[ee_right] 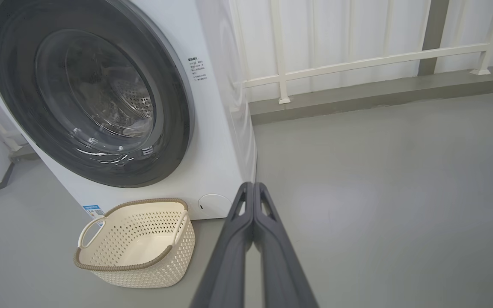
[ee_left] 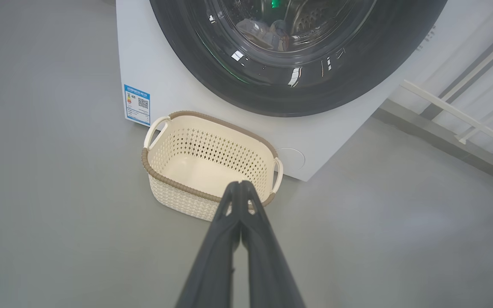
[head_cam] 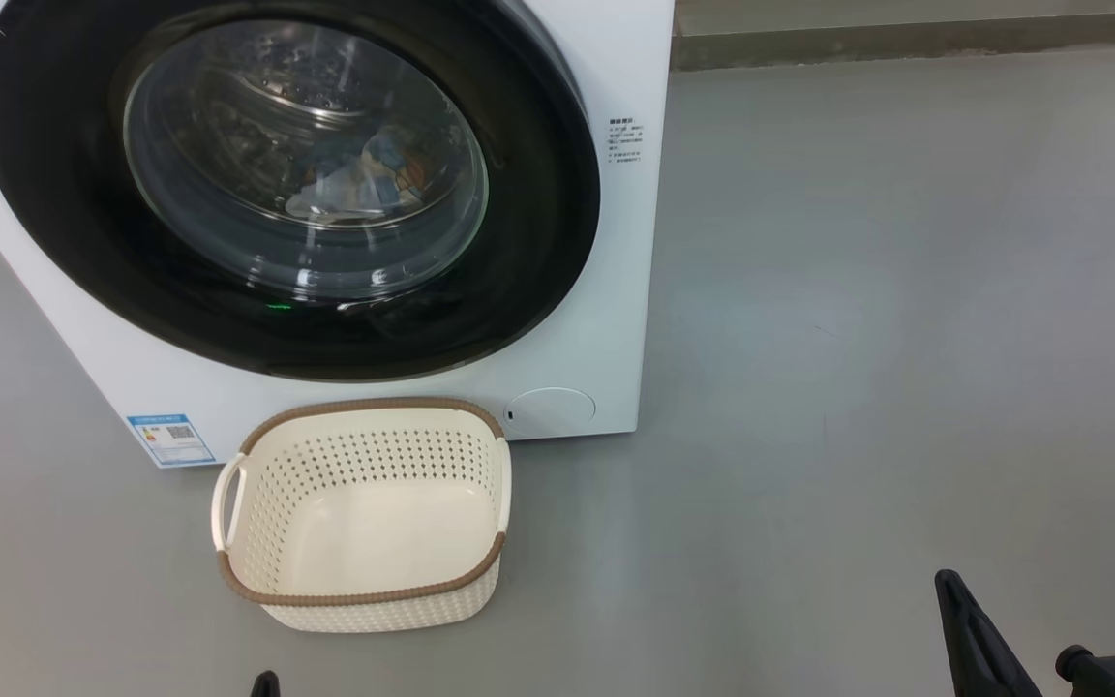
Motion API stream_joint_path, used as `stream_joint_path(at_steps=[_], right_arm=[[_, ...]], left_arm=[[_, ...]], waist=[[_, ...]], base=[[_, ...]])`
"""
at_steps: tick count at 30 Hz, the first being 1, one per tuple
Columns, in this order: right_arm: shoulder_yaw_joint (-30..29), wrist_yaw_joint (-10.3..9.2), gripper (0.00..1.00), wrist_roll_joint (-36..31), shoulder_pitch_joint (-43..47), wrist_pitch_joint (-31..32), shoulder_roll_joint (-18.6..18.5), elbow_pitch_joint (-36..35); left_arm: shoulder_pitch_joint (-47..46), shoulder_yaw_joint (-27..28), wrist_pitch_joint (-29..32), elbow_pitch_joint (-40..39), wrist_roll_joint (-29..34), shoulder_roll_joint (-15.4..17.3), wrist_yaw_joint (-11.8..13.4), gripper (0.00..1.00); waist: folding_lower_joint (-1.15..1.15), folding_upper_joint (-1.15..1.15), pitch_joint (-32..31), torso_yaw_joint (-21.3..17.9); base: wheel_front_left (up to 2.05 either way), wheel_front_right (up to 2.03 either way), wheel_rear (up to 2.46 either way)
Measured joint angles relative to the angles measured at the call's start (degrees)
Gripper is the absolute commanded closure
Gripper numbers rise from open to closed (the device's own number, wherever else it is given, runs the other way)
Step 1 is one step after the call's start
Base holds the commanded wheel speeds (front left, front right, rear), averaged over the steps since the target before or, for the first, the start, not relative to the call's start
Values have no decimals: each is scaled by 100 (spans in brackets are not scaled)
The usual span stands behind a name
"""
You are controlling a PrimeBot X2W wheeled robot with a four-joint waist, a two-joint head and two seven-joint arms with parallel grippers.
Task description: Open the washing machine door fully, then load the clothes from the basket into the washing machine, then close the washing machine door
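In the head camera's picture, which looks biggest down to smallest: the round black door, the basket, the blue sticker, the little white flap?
1. washing machine door
2. basket
3. blue label sticker and round white flap: they look about alike, so I won't rank them.

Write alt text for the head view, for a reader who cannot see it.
A white washing machine stands with its round black door shut, blue clothes visible through the glass. On the grey floor in front sits an empty cream basket. The dark right end effector pokes in at the lower right, the tip of the left end effector at the bottom edge.
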Motion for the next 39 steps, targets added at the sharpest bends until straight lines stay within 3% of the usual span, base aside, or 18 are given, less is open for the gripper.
stream_joint_path(at_steps=[39], right_arm=[[-3, 0, 100, 2670, -408, 552, -25, 377]], left_arm=[[-298, 325, 628, -11, -2090, 12, -201, 100]], waist=[[-1, 0, 42, -20]], base=[[0, 0, 0]])
